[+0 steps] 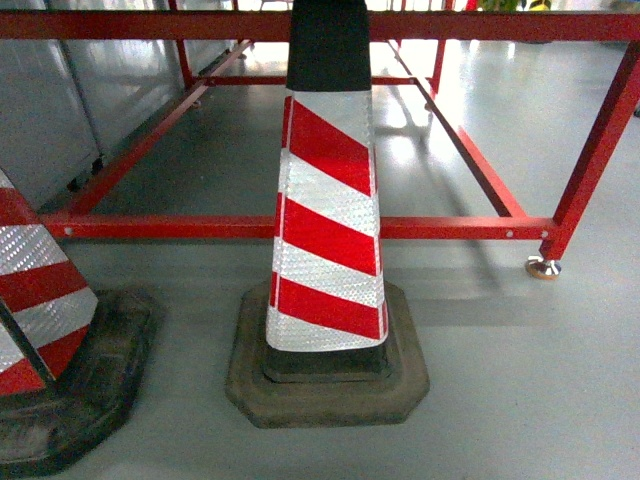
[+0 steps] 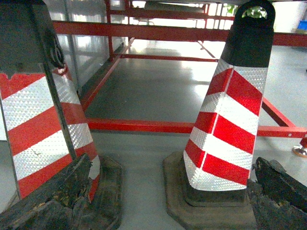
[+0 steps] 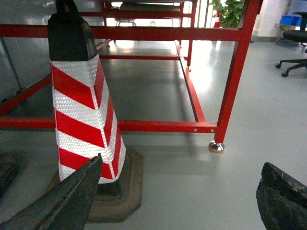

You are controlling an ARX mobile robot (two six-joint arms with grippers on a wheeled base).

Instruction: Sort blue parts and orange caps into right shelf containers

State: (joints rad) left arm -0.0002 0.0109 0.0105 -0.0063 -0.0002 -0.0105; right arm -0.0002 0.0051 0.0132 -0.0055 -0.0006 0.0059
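Both wrist views show the left pincer (image 2: pixel 158 201) and right pincer (image 3: pixel 182 201) spread wide and empty, their worn black fingers (image 2: pixel 53 196) low over the grey floor (image 1: pixel 520 380). Just ahead stands a red-and-white traffic cone (image 1: pixel 328 200), a second cone (image 1: pixel 40 300) to its left, and beyond them a red steel frame (image 1: pixel 450 228). No blue parts, orange caps or shelf containers are nearby, so the step in hand is likely driving; steering wide of the cones before any reaching seems wise.

Grey floor (image 1: pixel 520 360) under two striped cones (image 1: pixel 328 230) and red frame (image 1: pixel 450 228)
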